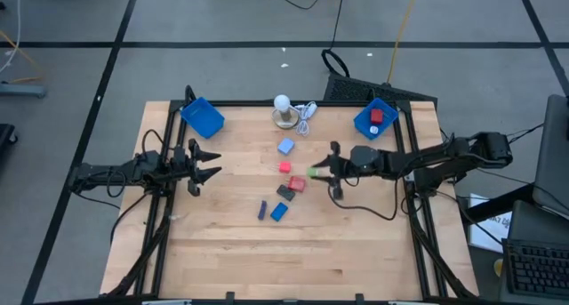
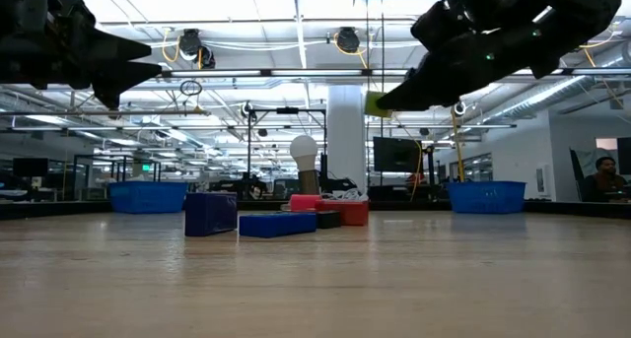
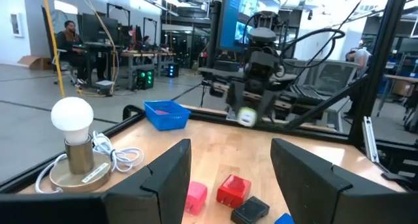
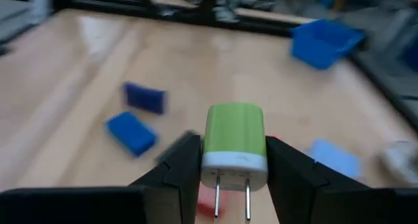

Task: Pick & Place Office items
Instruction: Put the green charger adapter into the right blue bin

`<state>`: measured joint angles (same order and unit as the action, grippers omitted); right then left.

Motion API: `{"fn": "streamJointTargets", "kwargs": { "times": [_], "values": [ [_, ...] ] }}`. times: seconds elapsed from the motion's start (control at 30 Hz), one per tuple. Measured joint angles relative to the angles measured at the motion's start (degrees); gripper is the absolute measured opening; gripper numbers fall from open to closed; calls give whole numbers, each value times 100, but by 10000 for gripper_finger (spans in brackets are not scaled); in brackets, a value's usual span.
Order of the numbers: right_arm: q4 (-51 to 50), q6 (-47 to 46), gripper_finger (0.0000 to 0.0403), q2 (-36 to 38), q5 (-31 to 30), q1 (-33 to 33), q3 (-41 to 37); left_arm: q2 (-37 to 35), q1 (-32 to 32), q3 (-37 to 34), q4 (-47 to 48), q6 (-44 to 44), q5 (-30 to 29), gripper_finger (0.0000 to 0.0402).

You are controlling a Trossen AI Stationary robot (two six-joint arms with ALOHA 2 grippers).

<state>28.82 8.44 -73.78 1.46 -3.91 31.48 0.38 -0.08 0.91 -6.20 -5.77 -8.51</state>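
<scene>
The right gripper is clamped on a green plug adapter, held clear above the table near its middle, just right of the remaining pile. The left gripper waits with jaws spread and empty at the left side. Progress judged early: one red piece lies in the far-right blue tray; the far-left blue tray appears empty. Left on the table: a light blue block, red pieces, a dark grey piece, a blue block and a purple block. The white bulb lamp with its cord stands at the far edge, not blocking the tray.
</scene>
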Motion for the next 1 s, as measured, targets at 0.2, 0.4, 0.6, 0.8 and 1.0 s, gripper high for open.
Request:
{"fn": "streamJointTargets", "kwargs": {
  "times": [0.2, 0.4, 0.6, 0.8, 1.0],
  "values": [
    [565, 21, 129, 2, 6, -609, 0, -1, 0, 0, 0, -1259, 100, 214],
    [607, -247, 132, 0, 4, -1262, 0, -2, 4, 0, -206, -1358, -210, 214],
    [462, -1052, 131, 34, -13, -1759, 0, 0, 4, 0, -303, -1170, -296, 214],
    [-1787, -1525, 130, 273, -447, -2239, 615, -1, 4, 0, -265, -547, -501, 214],
    [-4510, -1482, 130, 252, -1063, -2832, 2061, -1, 4, 0, -287, 357, -506, 214]
  ]
}}
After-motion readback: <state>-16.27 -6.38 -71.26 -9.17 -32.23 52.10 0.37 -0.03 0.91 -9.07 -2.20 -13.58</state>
